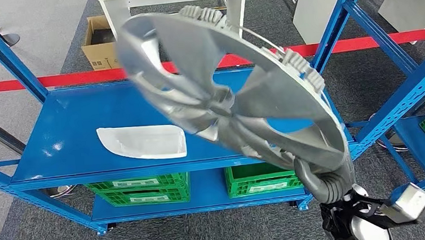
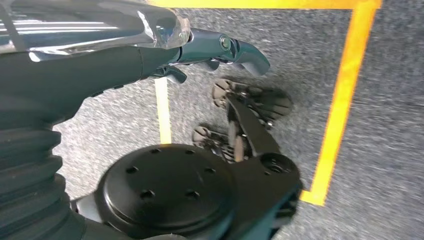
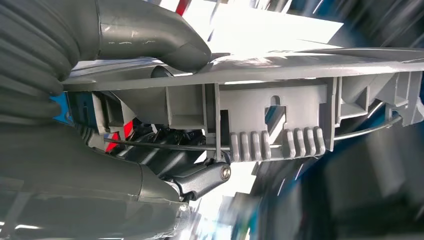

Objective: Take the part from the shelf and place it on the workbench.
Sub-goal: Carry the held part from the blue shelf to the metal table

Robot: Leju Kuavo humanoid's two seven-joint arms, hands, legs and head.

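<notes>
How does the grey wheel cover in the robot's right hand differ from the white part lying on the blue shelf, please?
The wheel cover is grey, round and spoked with open gaps; the white part is a solid, elongated piece. The wheel cover is held tilted in the air by the right hand, gripped at its rim, whereas the white part lies flat on the blue shelf, untouched.

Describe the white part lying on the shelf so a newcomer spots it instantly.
Find the blue shelf rack. On its upper deck lies a flat white plastic part, rounded at one end. Unlike the grey hubcap held in the right hand, it rests untouched.
</notes>
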